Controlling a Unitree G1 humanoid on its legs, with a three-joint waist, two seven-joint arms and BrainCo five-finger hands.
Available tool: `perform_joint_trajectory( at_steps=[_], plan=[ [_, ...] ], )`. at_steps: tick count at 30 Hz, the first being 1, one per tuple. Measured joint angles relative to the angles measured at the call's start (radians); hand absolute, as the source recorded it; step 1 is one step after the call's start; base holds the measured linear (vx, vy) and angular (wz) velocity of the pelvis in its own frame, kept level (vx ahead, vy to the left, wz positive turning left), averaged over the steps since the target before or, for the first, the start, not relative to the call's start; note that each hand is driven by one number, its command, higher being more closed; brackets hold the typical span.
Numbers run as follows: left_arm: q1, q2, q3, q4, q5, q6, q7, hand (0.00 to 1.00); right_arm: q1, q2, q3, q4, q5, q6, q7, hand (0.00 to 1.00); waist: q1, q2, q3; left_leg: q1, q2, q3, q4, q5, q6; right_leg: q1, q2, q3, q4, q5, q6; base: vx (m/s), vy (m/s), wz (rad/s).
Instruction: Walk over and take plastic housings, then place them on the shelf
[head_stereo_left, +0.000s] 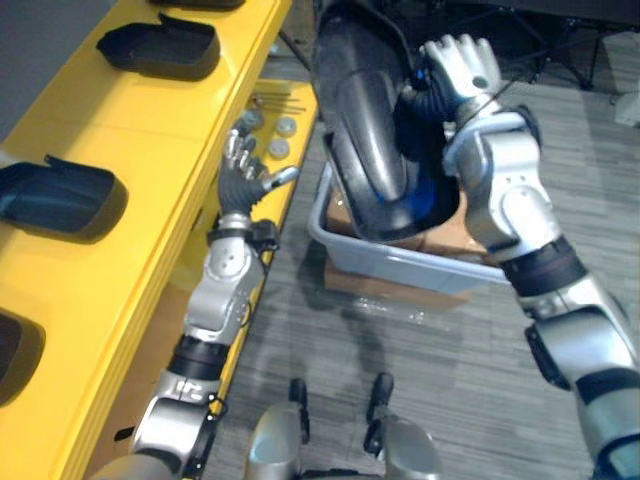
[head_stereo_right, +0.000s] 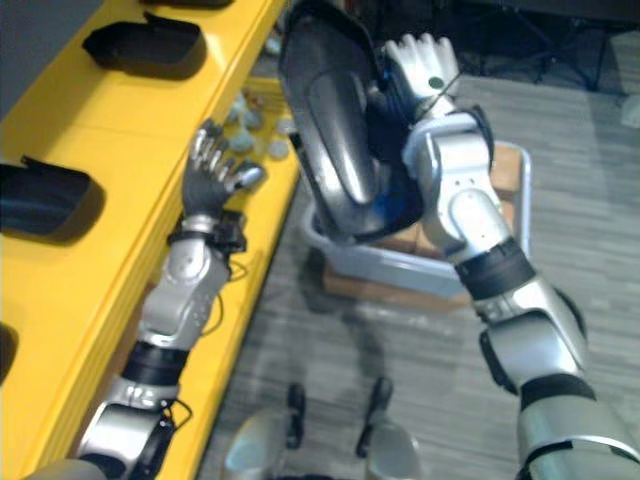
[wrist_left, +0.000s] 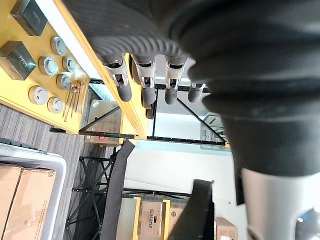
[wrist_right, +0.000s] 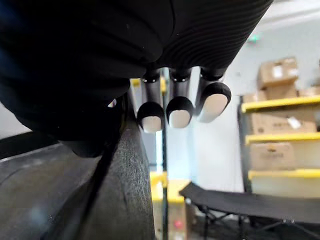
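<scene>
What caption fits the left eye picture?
Right hand holds a dark housing at the grey bin, open left hand beside the yellow shelf.

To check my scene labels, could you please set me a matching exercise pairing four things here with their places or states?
1 big housing
2 left hand
3 bin
4 small housing

A lying on the shelf
B standing on a cardboard box
C open, empty
D held by the right hand

Pairs: 1-D, 2-C, 3-B, 4-A
</scene>
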Motion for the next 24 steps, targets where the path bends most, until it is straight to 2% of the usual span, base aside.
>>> perform_joint_trajectory(
  at_steps=[5,10,12,19,20,24],
  plan=[
    [0.000,0.028,-0.008,0.001,-0.017,0.069,-0.072,0.00,-0.002,-0.004,0.006,-0.001,-0.010,-0.022,0.023,1.00,0.003,-0.001,-0.018,0.018,0.000,0.006,-0.015,0.002,0.000,0.005,0.000,0.011,-0.002,0.000,0.000,0.00,0.012,-0.05],
    [0.000,0.031,-0.040,0.014,-0.206,0.138,-0.159,0.00,-0.005,-0.022,0.023,-0.024,-0.010,-0.033,0.027,1.00,0.001,-0.001,-0.019,0.017,-0.001,0.008,-0.016,0.002,0.001,0.004,0.000,0.011,-0.005,-0.001,0.001,0.00,0.004,-0.01],
    [-0.006,0.030,-0.070,0.050,-0.258,0.187,-0.188,0.00,-0.022,-0.021,0.030,-0.025,-0.010,-0.049,0.027,1.00,-0.001,-0.001,-0.019,0.016,0.000,0.010,-0.017,0.002,0.001,0.001,0.002,0.015,-0.005,0.000,0.002,0.00,0.004,-0.02],
    [-0.026,0.031,-0.091,0.214,-0.380,0.301,-0.245,0.00,-0.060,-0.021,0.065,-0.065,-0.010,-0.073,0.027,1.00,-0.013,-0.001,-0.019,0.012,0.003,0.017,-0.017,0.000,-0.002,-0.009,0.005,0.026,-0.005,0.001,0.002,0.00,0.014,-0.04],
    [-0.026,0.032,-0.094,0.233,-0.405,0.319,-0.262,0.00,-0.063,-0.018,0.069,-0.068,-0.010,-0.087,0.030,1.00,-0.014,-0.001,-0.019,0.013,0.003,0.018,-0.017,-0.001,-0.002,-0.009,0.006,0.028,-0.004,0.001,0.002,0.00,0.000,0.00],
    [-0.027,0.034,-0.132,0.265,-0.534,0.353,-0.272,0.00,-0.095,-0.014,0.098,-0.071,-0.010,-0.106,0.056,1.00,-0.014,-0.002,-0.019,0.016,0.006,0.023,-0.016,-0.003,-0.002,-0.010,0.013,0.040,-0.004,0.001,0.002,-0.01,0.002,-0.03]
  ],
)
